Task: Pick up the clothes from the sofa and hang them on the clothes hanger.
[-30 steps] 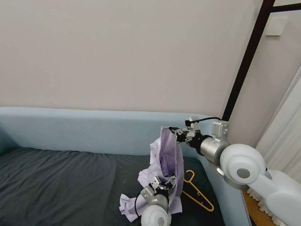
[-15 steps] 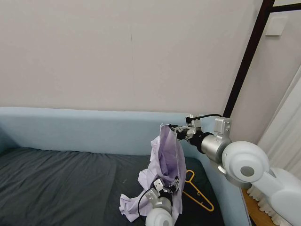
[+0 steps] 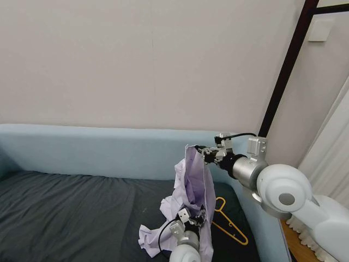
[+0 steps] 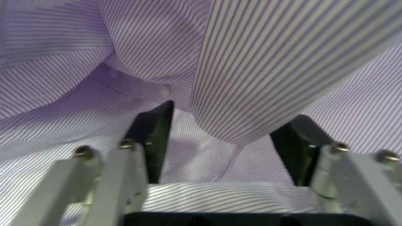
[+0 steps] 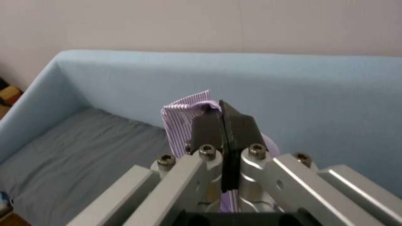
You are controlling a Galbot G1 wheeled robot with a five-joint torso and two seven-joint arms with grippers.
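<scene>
- Spanning the head view's lower half, the sofa (image 3: 82, 153) is the workplace.
- The striped shirt (image 3: 196, 180) hangs lifted at lower centre-right, its tail on the seat (image 3: 65, 202).
- The right gripper (image 3: 203, 153), centre-right, is clamped on the shirt's top edge.
- The left gripper (image 3: 197, 214), bottom centre, has jaws spread around cloth, not pinching.
- The hanger (image 3: 229, 221) lies lower right; lifting is in hand, and threading probably needs a second hold first.

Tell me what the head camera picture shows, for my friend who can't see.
The right gripper pinches the top of a purple striped shirt, holding it up over a blue sofa. The left gripper is against the shirt's lower part, and an orange hanger lies on the seat.
</scene>
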